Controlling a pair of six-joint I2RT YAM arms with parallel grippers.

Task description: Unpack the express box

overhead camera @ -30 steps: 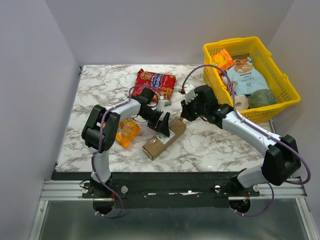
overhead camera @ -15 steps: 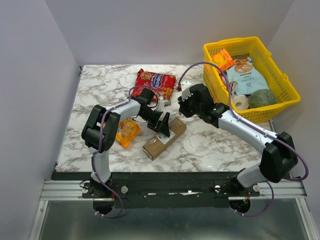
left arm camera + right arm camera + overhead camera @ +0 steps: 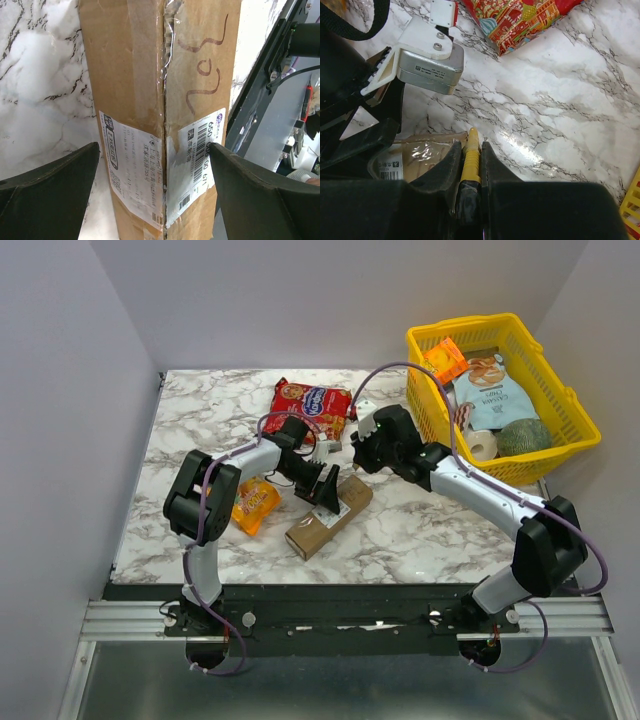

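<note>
The express box (image 3: 328,515) lies flat on the marble table (image 3: 200,410), near the front centre, with its long axis running diagonally. Its white shipping label (image 3: 135,165) faces up across the taped centre seam. The left gripper (image 3: 326,490) sits over the far half of the box with its jaws fully apart, 1 finger (image 3: 50,195) on each long side; contact with the cardboard cannot be confirmed. The right gripper (image 3: 362,448) is just beyond that end, its 2 fingers clamped on a slim yellow tool (image 3: 471,157) whose tip points toward the box end. A red snack bag (image 3: 312,405) lies behind both grippers. A yellow basket (image 3: 500,328) stands at the right rear.
</note>
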